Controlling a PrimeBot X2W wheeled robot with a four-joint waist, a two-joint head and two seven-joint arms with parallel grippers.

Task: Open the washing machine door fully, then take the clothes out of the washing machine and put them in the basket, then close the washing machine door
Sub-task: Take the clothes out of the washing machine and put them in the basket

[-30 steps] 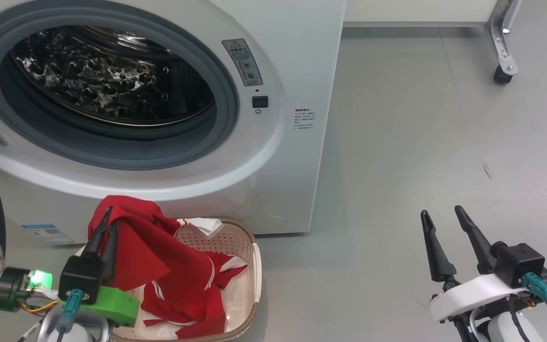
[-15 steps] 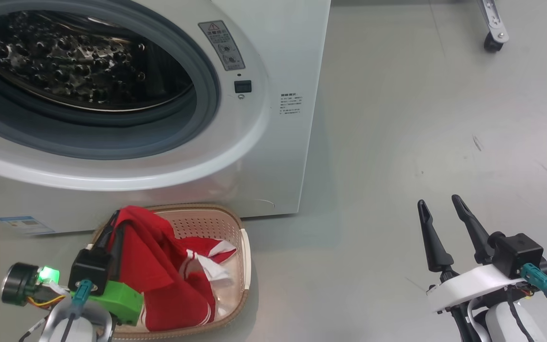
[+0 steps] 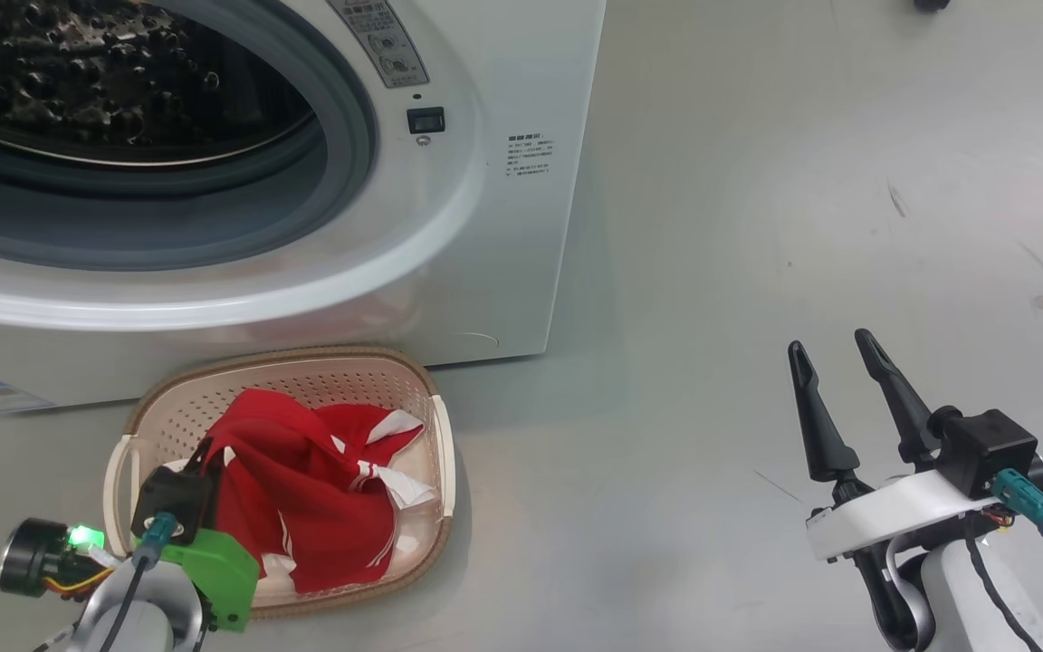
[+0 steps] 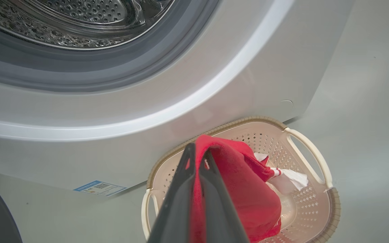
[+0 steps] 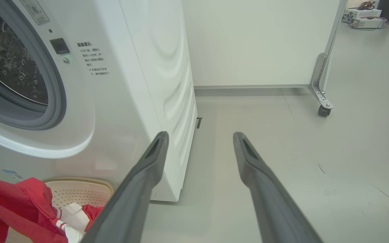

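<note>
Soft, light and limp, the clothes [image 3: 313,489] are heaped in the basket [image 3: 286,367] at 6 o'clock below the washing machine [image 3: 485,226], a bunched red fold, judged the surest hold, being pinched by the closed left gripper [image 4: 199,150], while the right gripper [image 3: 829,340] is held wide open, empty.

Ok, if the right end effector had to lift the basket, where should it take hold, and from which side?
Probably the loop handle on the basket end nearest the open right end effector, approached from above on that side: the thin loop leaves a gap for one finger, while the clothes fill the middle and the washing machine blocks the far side.
</note>
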